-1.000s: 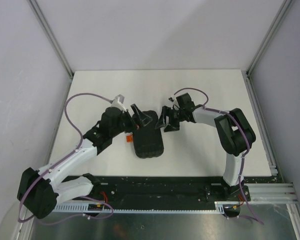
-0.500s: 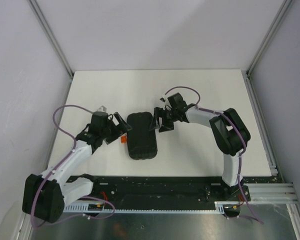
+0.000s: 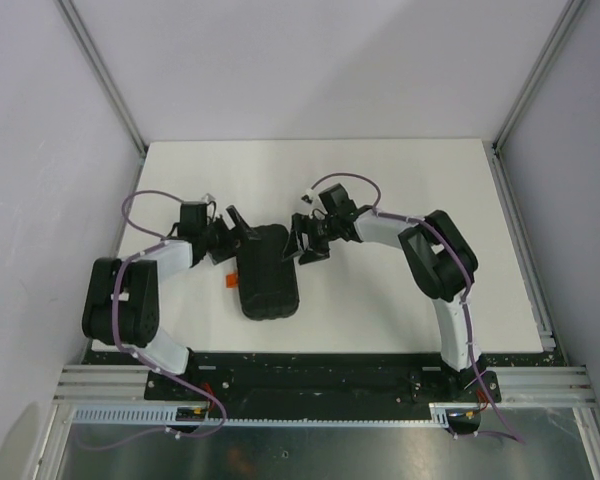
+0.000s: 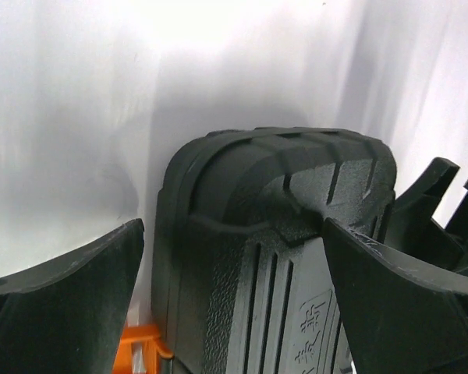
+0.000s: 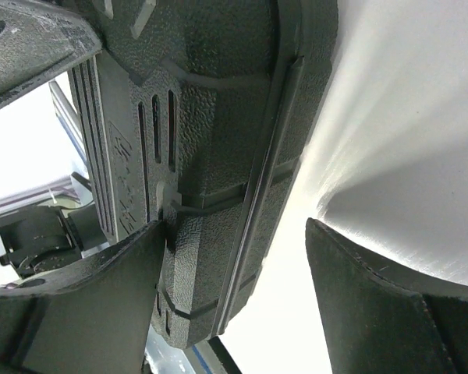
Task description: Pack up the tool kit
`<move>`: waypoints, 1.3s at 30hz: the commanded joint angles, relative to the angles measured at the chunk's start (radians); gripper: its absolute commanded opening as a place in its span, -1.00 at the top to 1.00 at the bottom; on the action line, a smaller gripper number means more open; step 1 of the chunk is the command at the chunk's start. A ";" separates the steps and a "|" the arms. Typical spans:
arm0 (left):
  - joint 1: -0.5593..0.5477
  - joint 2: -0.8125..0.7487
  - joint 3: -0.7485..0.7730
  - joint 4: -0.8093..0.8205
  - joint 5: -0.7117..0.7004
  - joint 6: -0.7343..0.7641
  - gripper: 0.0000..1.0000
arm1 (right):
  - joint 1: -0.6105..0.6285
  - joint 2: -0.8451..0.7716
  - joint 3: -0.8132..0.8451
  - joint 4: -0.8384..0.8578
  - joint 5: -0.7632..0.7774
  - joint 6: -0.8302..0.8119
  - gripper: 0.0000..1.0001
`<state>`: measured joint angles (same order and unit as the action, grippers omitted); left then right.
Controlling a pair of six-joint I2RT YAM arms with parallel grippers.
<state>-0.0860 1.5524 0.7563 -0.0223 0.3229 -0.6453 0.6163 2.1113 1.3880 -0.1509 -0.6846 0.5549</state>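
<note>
Left arm [image 3: 168, 256]: white shell links, bulky black joint housings
Right arm [image 3: 435, 255]: same white links, black rounded joints
Cables [image 3: 150, 194]: thin, purple, looped beside each wrist
Left claw [image 3: 242, 232]: black, two broad fingers [image 4: 62, 312], fine-grained matte plastic
Right claw [image 3: 305, 240]: black, wedge-shaped grained fingers [image 5: 390, 312]

The top camera looks steeply down over the whole table [image 3: 400, 180], while both wrist cameras, very close, face each other across the black case [image 3: 265, 275], which all three views share.
</note>
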 commanded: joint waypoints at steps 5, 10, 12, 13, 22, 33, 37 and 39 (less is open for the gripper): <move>0.006 0.135 -0.023 0.192 0.212 0.053 -0.94 | 0.006 0.094 0.065 0.067 0.033 -0.012 -0.56; 0.007 0.143 -0.032 0.207 0.217 0.026 -0.48 | 0.013 0.140 0.124 0.103 -0.009 0.035 -0.60; 0.008 0.140 -0.044 0.201 0.211 0.026 -0.30 | 0.020 0.150 0.142 0.117 -0.014 0.057 -0.60; 0.008 0.145 -0.050 0.200 0.215 0.021 -0.22 | 0.025 0.152 0.148 0.129 -0.018 0.071 -0.59; 0.001 0.161 -0.053 0.203 0.293 -0.021 0.12 | 0.052 0.085 0.149 0.383 -0.064 0.216 -0.41; -0.002 0.095 -0.053 0.167 0.233 0.007 -0.09 | 0.068 -0.036 0.095 0.321 0.132 0.116 -0.18; 0.002 0.011 -0.033 0.067 0.066 0.061 -0.52 | 0.067 -0.051 0.077 0.210 0.227 0.069 -0.23; 0.005 -0.048 -0.029 0.020 -0.004 0.073 -0.79 | 0.060 -0.048 0.075 0.127 0.283 0.051 -0.36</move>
<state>-0.0498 1.6142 0.7334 0.1913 0.4007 -0.6121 0.6643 2.1353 1.4471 -0.0422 -0.5385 0.6670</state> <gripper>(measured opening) 0.796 0.674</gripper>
